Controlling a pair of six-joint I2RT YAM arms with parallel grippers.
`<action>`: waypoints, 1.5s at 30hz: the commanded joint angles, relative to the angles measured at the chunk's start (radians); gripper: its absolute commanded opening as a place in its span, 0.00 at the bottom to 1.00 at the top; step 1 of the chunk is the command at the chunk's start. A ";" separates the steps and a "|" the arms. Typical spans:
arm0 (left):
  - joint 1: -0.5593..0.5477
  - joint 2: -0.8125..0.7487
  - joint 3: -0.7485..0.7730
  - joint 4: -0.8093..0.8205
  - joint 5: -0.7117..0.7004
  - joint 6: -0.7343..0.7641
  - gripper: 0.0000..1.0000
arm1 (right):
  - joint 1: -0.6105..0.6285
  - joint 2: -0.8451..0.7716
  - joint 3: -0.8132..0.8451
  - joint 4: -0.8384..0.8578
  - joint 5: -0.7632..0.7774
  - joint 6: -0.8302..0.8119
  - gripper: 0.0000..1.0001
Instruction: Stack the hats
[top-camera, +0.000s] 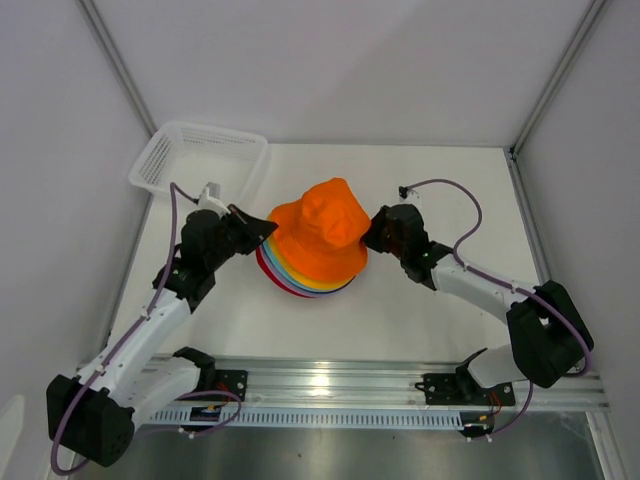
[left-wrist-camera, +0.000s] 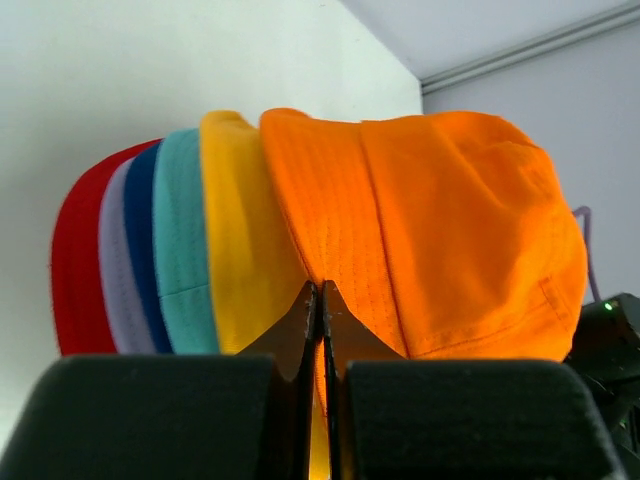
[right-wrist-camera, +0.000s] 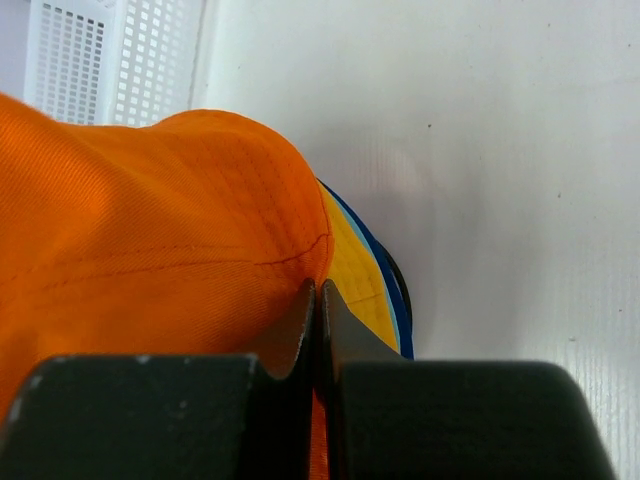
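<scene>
Stack of hats (top-camera: 298, 285) at centre frame, orange hat (top-camera: 325, 232) on top. Both grippers clamp its brim: left gripper (top-camera: 268, 228) on left side, right gripper (top-camera: 370, 232) on right.

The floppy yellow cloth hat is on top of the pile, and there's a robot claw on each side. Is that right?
Not quite. On top is the orange fabric bucket hat; the yellow fabric bucket hat lies just under it, as the top external view shows. The left gripper and right gripper do sit on each side.
</scene>
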 joint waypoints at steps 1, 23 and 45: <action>-0.007 -0.013 -0.008 -0.088 -0.097 -0.002 0.01 | 0.009 0.019 -0.034 0.011 0.014 0.023 0.00; 0.034 0.100 -0.479 0.467 -0.097 0.033 0.01 | 0.009 -0.001 -0.084 0.058 0.068 0.056 0.00; 0.013 0.639 0.101 0.413 0.003 0.162 0.01 | -0.149 0.088 0.054 0.127 0.062 -0.077 0.05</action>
